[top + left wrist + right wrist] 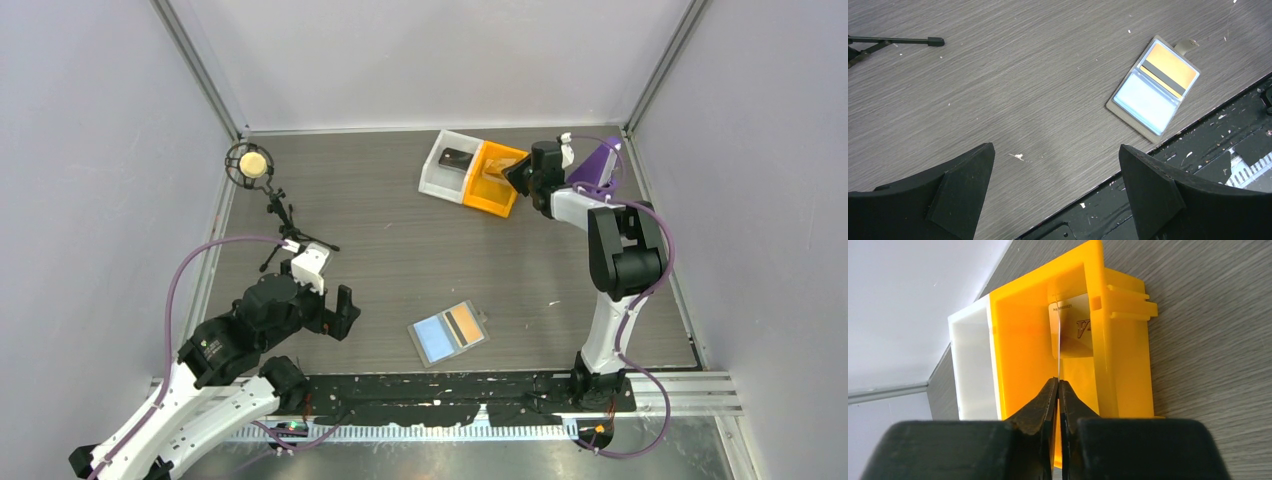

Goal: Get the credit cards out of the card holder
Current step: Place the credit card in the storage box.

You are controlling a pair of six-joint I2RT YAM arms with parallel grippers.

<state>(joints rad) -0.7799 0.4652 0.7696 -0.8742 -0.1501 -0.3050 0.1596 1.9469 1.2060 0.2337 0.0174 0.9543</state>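
The card holder (pixel 448 333) (pixel 1153 90) lies open on the table near the front edge. One inner panel is light blue. The other holds an orange credit card with a black stripe (pixel 1170 70). My left gripper (pixel 345 310) (pixel 1056 147) hovers open to the holder's left, with nothing between its fingers. My right gripper (pixel 515 172) (pixel 1058 382) is at the back of the table, shut on the edge of a pale credit card (pixel 1070 330). The card hangs edge-on inside the orange bin (pixel 487 205) (pixel 1018 340).
A white bin (pixel 432 170) (pixel 970 365) touches the orange bin's left side and has a dark object in it. A microphone on a small tripod (pixel 250 165) stands at the back left; one tripod leg (pixel 898 41) shows in the left wrist view. A black mounting strip runs along the front edge.
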